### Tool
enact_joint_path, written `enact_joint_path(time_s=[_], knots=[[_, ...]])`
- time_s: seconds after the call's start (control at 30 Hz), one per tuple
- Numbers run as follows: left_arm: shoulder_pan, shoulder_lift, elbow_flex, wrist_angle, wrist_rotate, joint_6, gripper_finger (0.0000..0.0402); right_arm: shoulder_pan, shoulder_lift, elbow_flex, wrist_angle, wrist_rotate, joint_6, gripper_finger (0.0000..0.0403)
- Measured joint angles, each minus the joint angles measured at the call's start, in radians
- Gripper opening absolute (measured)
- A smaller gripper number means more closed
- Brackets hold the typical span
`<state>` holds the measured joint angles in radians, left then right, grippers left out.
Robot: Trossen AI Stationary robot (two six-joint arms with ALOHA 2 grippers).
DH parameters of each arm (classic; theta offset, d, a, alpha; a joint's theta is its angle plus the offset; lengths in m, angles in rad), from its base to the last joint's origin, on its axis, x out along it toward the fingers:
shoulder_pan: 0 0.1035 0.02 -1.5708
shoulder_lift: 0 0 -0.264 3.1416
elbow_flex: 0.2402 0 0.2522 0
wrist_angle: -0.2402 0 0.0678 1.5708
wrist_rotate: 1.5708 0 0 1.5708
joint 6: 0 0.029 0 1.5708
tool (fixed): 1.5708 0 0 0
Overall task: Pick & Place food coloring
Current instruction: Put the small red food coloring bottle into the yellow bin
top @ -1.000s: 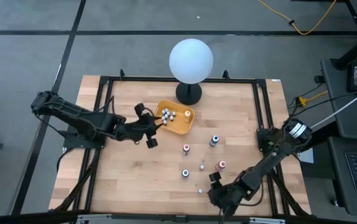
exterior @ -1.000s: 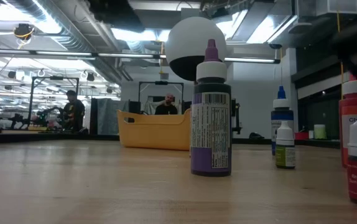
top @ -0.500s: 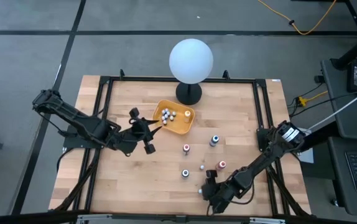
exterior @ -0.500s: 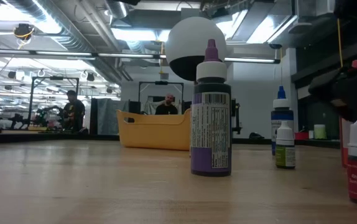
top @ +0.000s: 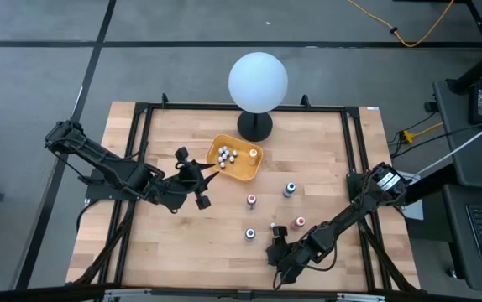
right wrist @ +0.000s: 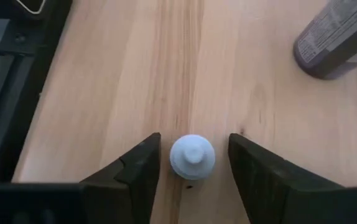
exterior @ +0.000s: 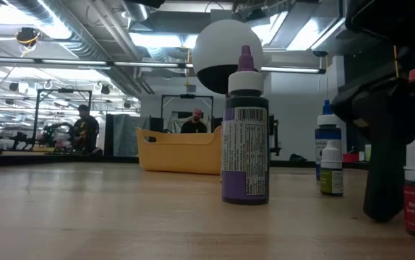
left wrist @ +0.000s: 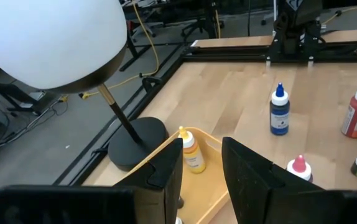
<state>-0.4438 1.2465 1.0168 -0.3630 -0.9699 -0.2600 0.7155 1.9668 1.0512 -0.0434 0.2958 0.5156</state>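
Straddling small white-capped bottle (right wrist: 192,157), right gripper (right wrist: 191,167) fingers apart, near front table edge; bottle upright, cap round. Left gripper (left wrist: 201,163) apart, empty, at yellow tray (top: 249,167). Five more bottles upright on wooden table (top: 182,235); several in tray.

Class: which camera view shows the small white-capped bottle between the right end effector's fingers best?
The right wrist view: the white-capped bottle stands centred between the right end effector fingers, apart from both. The high view hides it beneath that arm; the low view shows it at the picture's right edge; the left wrist view misses it.
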Motion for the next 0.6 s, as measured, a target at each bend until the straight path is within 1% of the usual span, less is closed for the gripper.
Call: enact_joint_path(time_s=[0.27,0.37,0.5,0.6], knots=[[-0.002,0.0,0.0,0.0,0.001,0.001,0.0106,-0.001,0.001,0.0,-0.004,-0.026,-0.001,0.0116],[-0.002,0.0,0.0,0.0,0.001,0.001,0.0106,0.0,0.001,0.001,-0.005,-0.041,-0.001,0.0096],[-0.002,0.0,0.0,0.0,0.0,0.001,0.0106,0.001,0.001,0.001,-0.004,-0.048,-0.001,0.0085],[-0.002,0.0,0.0,0.0,0.0,-0.003,0.0106,0.002,0.001,0.001,-0.004,-0.049,-0.001,0.0096]])
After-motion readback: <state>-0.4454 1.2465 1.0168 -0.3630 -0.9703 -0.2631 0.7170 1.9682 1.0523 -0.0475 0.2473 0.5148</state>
